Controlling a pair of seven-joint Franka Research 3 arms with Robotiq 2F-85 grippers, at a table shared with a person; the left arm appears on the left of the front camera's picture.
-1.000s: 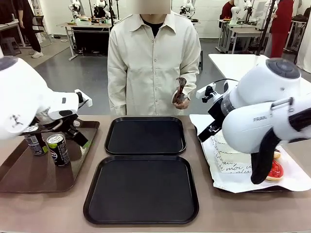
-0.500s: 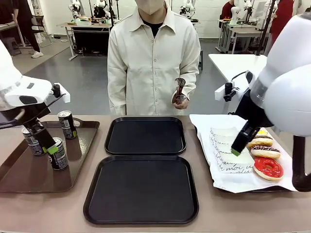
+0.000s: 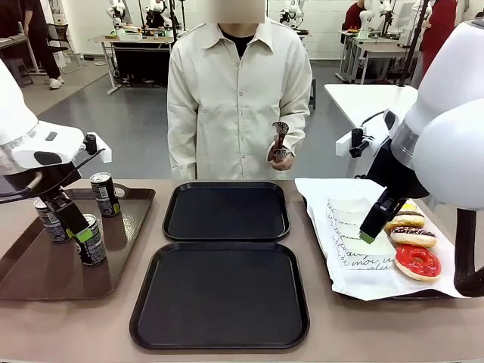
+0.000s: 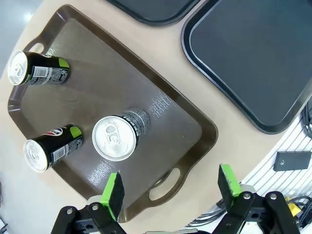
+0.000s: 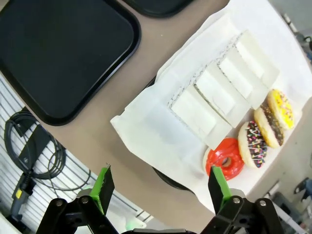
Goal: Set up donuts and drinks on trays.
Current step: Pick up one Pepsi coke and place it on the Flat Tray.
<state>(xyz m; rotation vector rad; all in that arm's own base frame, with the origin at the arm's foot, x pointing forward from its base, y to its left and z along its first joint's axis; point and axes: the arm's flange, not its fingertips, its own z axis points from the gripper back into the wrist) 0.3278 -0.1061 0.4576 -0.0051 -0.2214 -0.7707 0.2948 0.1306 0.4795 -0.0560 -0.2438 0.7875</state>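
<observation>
Two black trays (image 3: 226,211) (image 3: 220,293) lie bare at the table's middle. Three dark cans (image 3: 103,194) (image 3: 49,219) (image 3: 92,240) stand on the brown tray (image 3: 30,265) at the left. My left gripper (image 4: 170,184) hangs open above them, just off the nearest can (image 4: 114,136), holding nothing. At the right, a red-iced donut (image 5: 224,158), a chocolate-sprinkled donut (image 5: 251,144) and a yellow-topped one (image 5: 279,109) lie beside several white paper sleeves (image 5: 214,97). Over the near edge of that paper, my right gripper (image 5: 161,184) is open and holds nothing.
The donuts rest on a white-paper-lined tray (image 3: 355,276) at the right. A person in a pale shirt stands at the far side, holding a small dark object in one hand (image 3: 280,144). Bare tabletop (image 3: 76,325) runs along the front edge.
Over the last second both arms have swung outward and up, uncovering the third can and the donuts. In the last half second almost nothing has moved.
</observation>
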